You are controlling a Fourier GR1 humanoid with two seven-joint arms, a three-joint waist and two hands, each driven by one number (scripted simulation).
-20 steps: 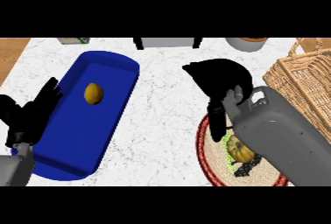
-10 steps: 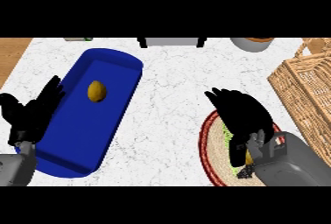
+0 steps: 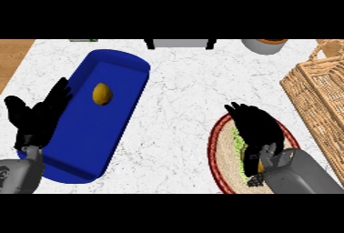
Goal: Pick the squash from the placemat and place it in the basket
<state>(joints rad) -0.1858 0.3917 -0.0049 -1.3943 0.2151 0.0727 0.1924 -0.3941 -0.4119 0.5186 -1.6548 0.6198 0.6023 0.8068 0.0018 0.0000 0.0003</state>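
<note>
On the placemat, squash sits directly beneath right hand, mostly hidden. Hold on it: cannot tell. Basket just right.

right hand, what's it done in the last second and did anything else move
The right hand drew back toward the robot and now lies over the squash on the placemat; whether it has taken hold cannot be seen. The left hand stayed open at the view's left edge, and the blue tray and basket kept their places.
</note>
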